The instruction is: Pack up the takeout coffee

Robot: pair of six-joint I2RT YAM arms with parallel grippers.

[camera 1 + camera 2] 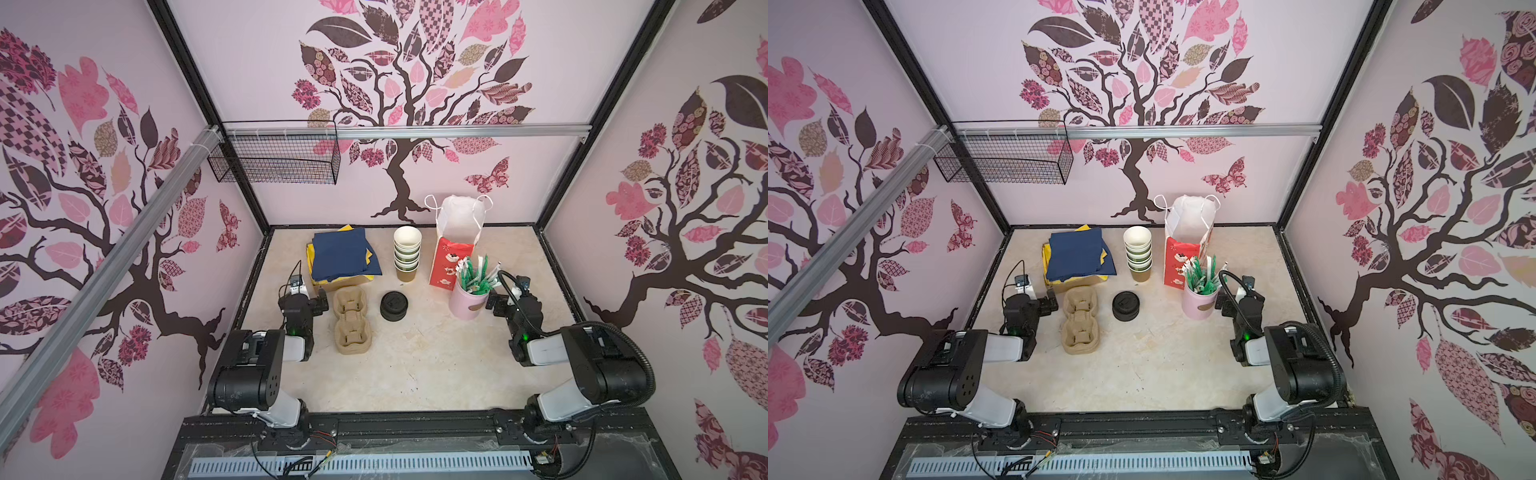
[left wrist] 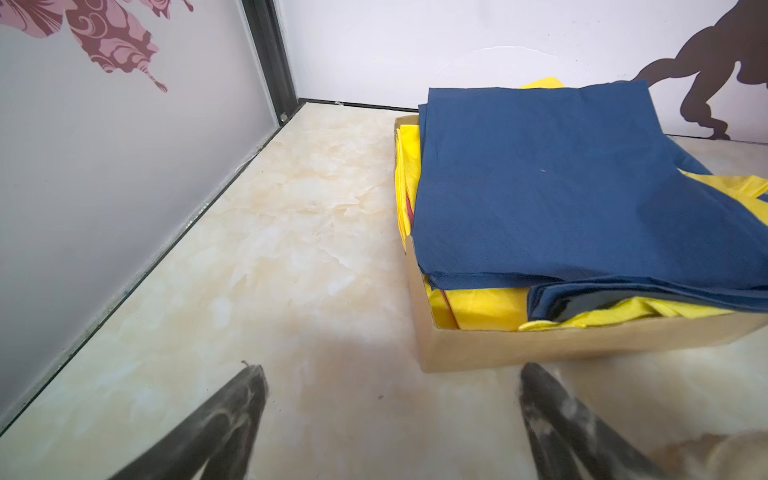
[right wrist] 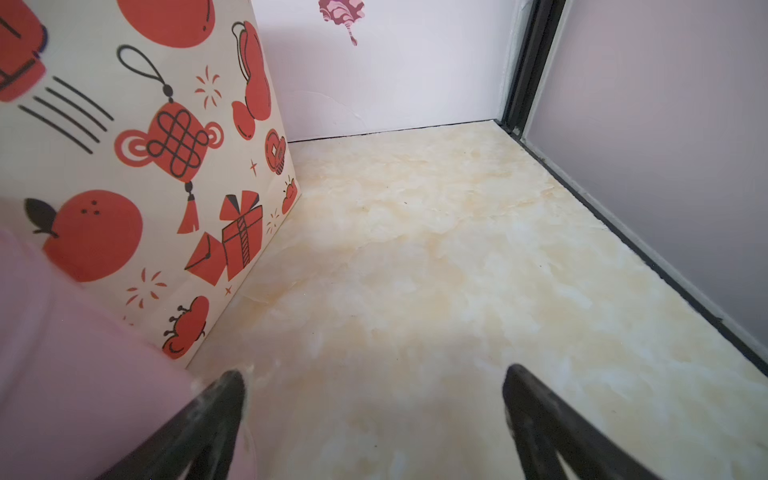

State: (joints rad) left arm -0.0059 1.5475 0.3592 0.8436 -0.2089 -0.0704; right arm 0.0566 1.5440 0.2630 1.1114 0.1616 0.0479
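Note:
The takeout coffee, as lidded cups, is out of view. In both top views a stack of nested green paper cups [image 1: 407, 251] [image 1: 1137, 251], white inside, stands lidless on a brown cup at mid-back. A pile of black lids [image 1: 394, 306] [image 1: 1125, 305] lies in front of it. My left gripper [image 2: 390, 370] is open and empty, low over the table by the near corner of the napkin box [image 2: 540, 345]. My right gripper [image 3: 374, 374] is open and empty too, with the pink cup [image 3: 62, 374] against one side of it and the red-patterned paper bag [image 3: 145, 166] just beyond.
A brown pulp cup carrier [image 1: 352, 322] [image 1: 1081, 322] lies to the left of the lids. The open bag [image 1: 453, 249] stands at the back right. The pink cup [image 1: 467, 299] holds green and white sachets and sticks. Blue and yellow napkins [image 1: 343, 255] fill the box. A wire basket [image 1: 274, 162] hangs on the back wall.

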